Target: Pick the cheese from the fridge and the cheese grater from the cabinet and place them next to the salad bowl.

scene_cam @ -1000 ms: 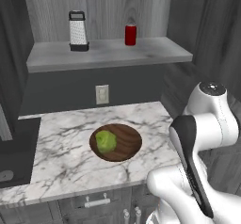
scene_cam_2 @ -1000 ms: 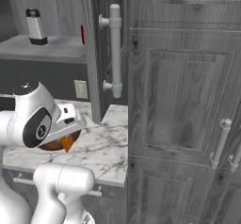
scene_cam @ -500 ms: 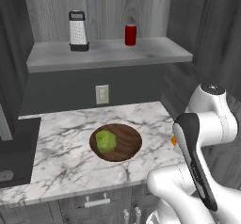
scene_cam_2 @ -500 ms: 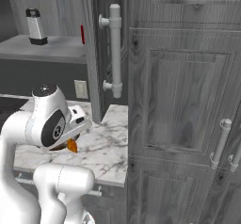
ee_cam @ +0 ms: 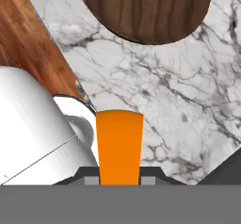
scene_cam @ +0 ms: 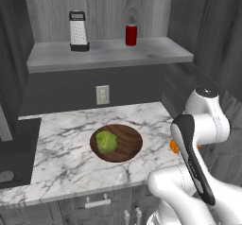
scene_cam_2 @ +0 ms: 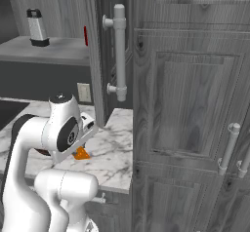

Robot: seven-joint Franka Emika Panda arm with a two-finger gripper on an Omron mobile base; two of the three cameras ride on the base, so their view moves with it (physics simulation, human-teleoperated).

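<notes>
My gripper (ee_cam: 119, 178) is shut on the cheese (ee_cam: 119, 143), an orange wedge held just above the marble counter. The cheese (scene_cam: 174, 146) peeks out from behind my forearm, to the right of the salad bowl (scene_cam: 131, 142). From the other side the cheese (scene_cam_2: 80, 153) hangs under the hand near the counter's right end. The salad bowl (ee_cam: 150, 16) is dark wood with a green lettuce lump (scene_cam: 107, 141) in it. The cheese grater (scene_cam: 78, 30) stands upright at the left of the cabinet shelf (scene_cam: 108, 55); the cheese grater (scene_cam_2: 37, 27) has a black top handle.
A red bottle (scene_cam: 131, 34) stands on the shelf right of the grater. A wall socket (scene_cam: 102, 95) sits below it. Tall wood-grain doors (scene_cam_2: 185, 99) with a long handle (scene_cam_2: 119, 50) rise right of the marble counter (scene_cam: 66, 153). A dark cooktop (scene_cam: 14, 153) borders the counter's left.
The arm has reached forward and down with the cheese held, carrying it in over the counter beside the bowl. Bowl, grater and bottle have stayed put.
</notes>
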